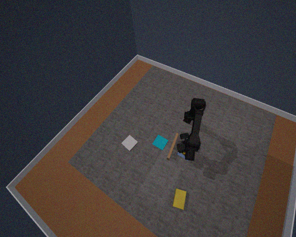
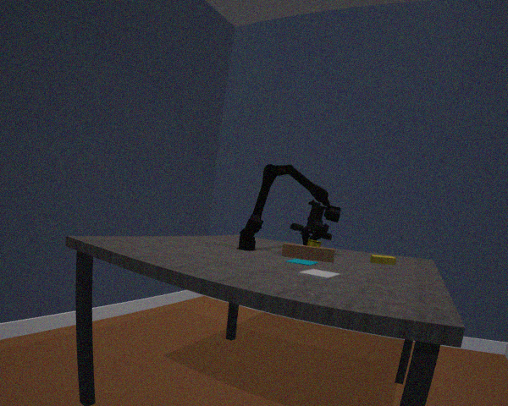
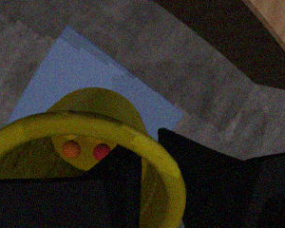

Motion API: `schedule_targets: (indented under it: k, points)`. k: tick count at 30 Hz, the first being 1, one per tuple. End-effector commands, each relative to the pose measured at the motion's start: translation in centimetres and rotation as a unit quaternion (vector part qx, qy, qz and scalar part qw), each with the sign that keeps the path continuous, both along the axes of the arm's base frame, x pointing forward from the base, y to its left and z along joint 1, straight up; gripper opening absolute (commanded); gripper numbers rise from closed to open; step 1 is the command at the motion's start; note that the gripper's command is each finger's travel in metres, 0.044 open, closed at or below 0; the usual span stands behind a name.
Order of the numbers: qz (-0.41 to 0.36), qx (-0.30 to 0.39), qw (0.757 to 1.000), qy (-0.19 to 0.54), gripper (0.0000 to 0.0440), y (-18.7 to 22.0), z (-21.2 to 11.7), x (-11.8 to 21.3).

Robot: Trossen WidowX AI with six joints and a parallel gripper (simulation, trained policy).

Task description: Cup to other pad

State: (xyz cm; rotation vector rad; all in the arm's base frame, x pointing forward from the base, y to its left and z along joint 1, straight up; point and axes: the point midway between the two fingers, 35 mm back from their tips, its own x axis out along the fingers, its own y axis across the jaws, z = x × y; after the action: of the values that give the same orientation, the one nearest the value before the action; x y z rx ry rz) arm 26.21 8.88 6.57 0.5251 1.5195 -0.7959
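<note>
The yellow cup (image 1: 184, 153) (image 2: 314, 243) (image 3: 62, 123) stands on the blue pad (image 1: 180, 154) (image 3: 71, 62). An orange and a red marble show inside it in the wrist view; my finger hides the rest of its inside. My gripper (image 3: 148, 137) has one finger inside the cup and one outside, and is shut on its wall near the rim. In the top view the arm covers most of the cup. A cyan flat square (image 1: 160, 141) (image 2: 301, 261) and a white flat square (image 1: 129, 142) (image 2: 319, 272) lie across the wooden bar from the cup.
The low wooden bar (image 1: 172, 146) (image 2: 308, 253) (image 3: 275, 24) stands between the cup and the cyan square, close beside the blue pad. A yellow block (image 1: 179, 199) (image 2: 383, 259) lies farther off on the grey table (image 1: 132, 178) (image 2: 201, 262).
</note>
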Motion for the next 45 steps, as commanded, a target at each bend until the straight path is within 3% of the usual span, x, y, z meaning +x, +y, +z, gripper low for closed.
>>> schedule_targets:
  k: [1,26,45]
  points:
    - [0.000,-0.004,1.000,0.002,0.0014,-0.4,0.1,-0.1]
    - [-0.100,0.025,0.992,-0.074,0.0000,-2.8,7.8,1.8]
    - [-0.175,0.025,0.973,-0.145,0.0000,-8.2,9.7,5.2]
